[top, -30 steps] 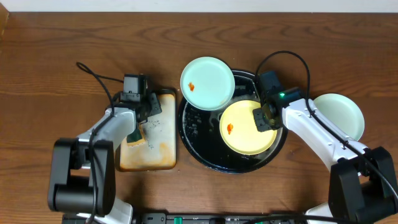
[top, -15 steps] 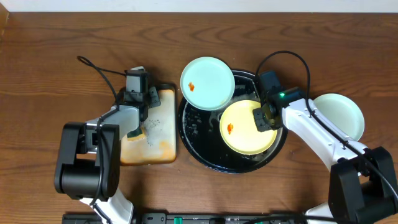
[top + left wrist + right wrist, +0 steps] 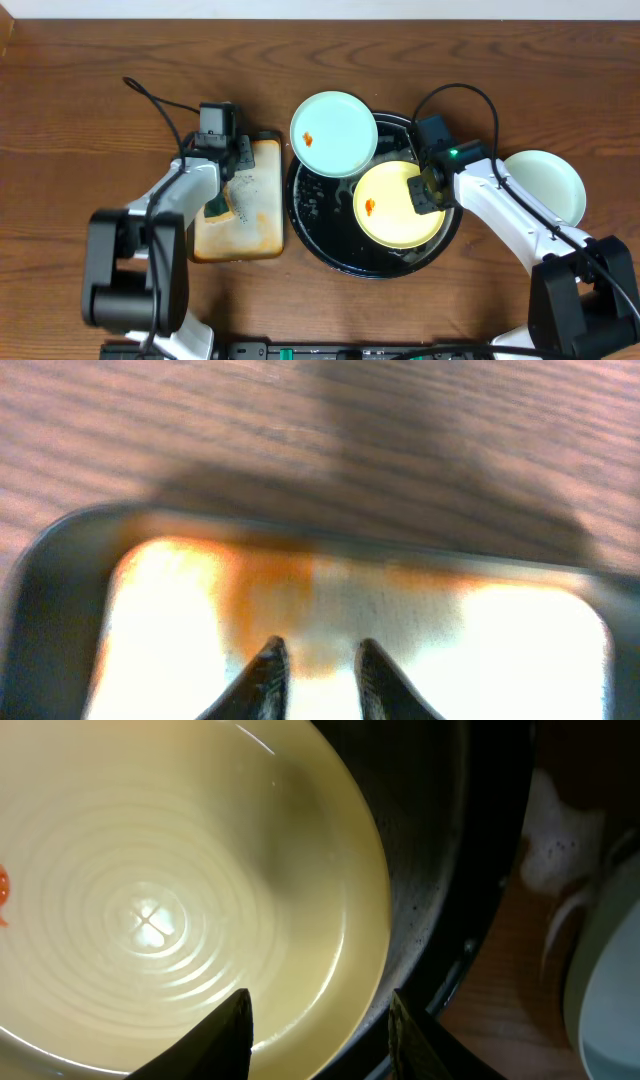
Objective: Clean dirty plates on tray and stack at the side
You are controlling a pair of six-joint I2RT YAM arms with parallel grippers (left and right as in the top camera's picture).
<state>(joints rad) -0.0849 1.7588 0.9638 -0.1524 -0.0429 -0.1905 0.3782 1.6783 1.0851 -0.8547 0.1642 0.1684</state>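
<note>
Now | left jaws apart over stained pan (image 3: 520, 640) | right jaws partly open over yellow plate (image 3: 150, 920)

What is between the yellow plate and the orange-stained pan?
In the overhead view, just the black tray's bare wet bottom, then a thin strip of wooden table.

left gripper (image 3: 315, 660): left of counter centre, tipped down, fingers just a crack apart | right gripper (image 3: 320, 1020): right of centre, angled down, partly open
</note>
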